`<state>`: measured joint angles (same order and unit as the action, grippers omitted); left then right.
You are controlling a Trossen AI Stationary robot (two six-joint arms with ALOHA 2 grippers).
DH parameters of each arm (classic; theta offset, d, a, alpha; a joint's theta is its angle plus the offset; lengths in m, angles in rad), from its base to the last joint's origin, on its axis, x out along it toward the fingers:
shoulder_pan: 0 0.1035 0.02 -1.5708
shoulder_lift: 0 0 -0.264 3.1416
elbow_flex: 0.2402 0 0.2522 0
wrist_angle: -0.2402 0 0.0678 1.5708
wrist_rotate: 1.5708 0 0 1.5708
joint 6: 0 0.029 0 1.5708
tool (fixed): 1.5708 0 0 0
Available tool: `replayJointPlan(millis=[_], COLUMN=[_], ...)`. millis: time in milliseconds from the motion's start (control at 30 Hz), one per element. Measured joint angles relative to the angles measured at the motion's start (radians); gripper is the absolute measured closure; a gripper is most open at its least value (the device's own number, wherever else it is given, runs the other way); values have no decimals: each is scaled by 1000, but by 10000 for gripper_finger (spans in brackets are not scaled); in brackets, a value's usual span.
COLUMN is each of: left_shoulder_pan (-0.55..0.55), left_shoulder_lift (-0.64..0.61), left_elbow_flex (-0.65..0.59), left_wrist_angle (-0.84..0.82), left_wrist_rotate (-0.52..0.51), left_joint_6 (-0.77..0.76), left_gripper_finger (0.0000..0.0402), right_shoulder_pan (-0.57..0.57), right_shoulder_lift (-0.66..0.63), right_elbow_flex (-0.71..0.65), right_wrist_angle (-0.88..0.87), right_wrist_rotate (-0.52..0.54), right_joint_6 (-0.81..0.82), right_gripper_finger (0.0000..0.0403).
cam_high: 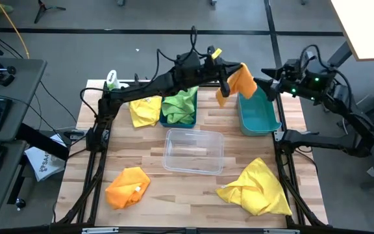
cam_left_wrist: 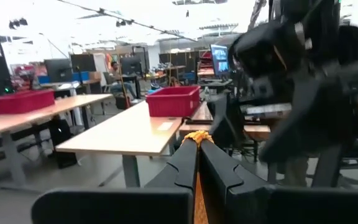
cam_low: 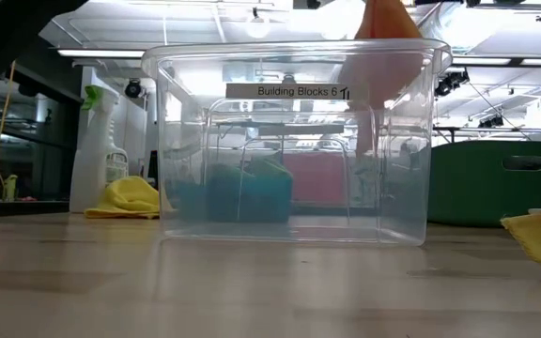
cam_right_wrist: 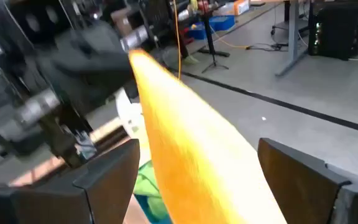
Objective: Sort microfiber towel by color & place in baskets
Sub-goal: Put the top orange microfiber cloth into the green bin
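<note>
Orange cloth was what the coming move turned on, but nearest the front edge of the table (cam_high: 174, 195) lay the towels not yet dealt with: an orange towel (cam_high: 127, 186) at the front left and a large yellow towel (cam_high: 257, 187) at the front right, both well apart from either arm. Behind them, mid-table, stood the clear basket (cam_high: 194, 151), with no towel in it that showed.

Farther back, the dark blue basket (cam_high: 178, 119) held a lime green towel (cam_high: 181, 104), and a second yellow towel (cam_high: 145, 110) lay just beside it on the wood. The teal basket (cam_high: 258, 114) stood at the back right.

Above that back row the left gripper (cam_high: 229, 73) was clamped tight on the top corner of a hanging orange towel (cam_high: 237, 83); in its wrist view the cloth showed pinched between the closed fingers (cam_left_wrist: 182, 165). The towel hung with its long axis straight down, its lower end just left of the back-left corner of the teal basket.

Farthest right, the right gripper (cam_high: 268, 86) faced that cloth with its fingers (cam_right_wrist: 107, 171) spread wide and nothing between them touching. It was the nearer free gripper, level with the towel and just beside it, so a handover or a release into the teal basket looked likely.
</note>
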<state>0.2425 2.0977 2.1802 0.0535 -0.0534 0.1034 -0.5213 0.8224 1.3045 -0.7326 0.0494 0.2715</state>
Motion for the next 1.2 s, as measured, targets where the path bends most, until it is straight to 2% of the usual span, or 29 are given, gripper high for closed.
replayJointPlan(millis=[167,300,567,667,733,800,833,867,967,1033,1200], left_shoulder_pan=[0,-1,-7,-7,-7,-1,0,0,7,7,16], left_shoulder_lift=[-4,-4,-26,-36,-40,-47,-50,-54,-66,-74,-144], left_elbow_flex=[1,1,-1,-1,-1,-1,-1,-1,0,0,-1], left_wrist_angle=[-5,-28,-76,-86,-87,-98,-98,-105,-193,-288,-641], left_wrist_rotate=[7,8,8,1,-14,-26,-27,-27,-27,-37,-111], left_joint_6=[6,6,34,39,39,42,48,48,41,40,54], left_gripper_finger=[401,401,401,401,401,400,397,392,366,341,276], right_shoulder_pan=[0,0,1,17,30,39,40,40,38,31,2], right_shoulder_lift=[61,127,217,227,224,214,208,203,185,168,125], right_elbow_flex=[-10,-11,-12,-12,-12,-12,-11,-11,-11,-11,-10], right_wrist_angle=[34,109,113,112,112,114,117,118,103,65,-99], right_wrist_rotate=[-13,-138,-108,-100,-74,-60,-60,-59,-54,-36,96], right_joint_6=[-76,-113,-176,-186,-187,-188,-198,-202,-182,-196,-199], right_gripper_finger=[82,82,92,150,225,325,362,380,380,394,399])
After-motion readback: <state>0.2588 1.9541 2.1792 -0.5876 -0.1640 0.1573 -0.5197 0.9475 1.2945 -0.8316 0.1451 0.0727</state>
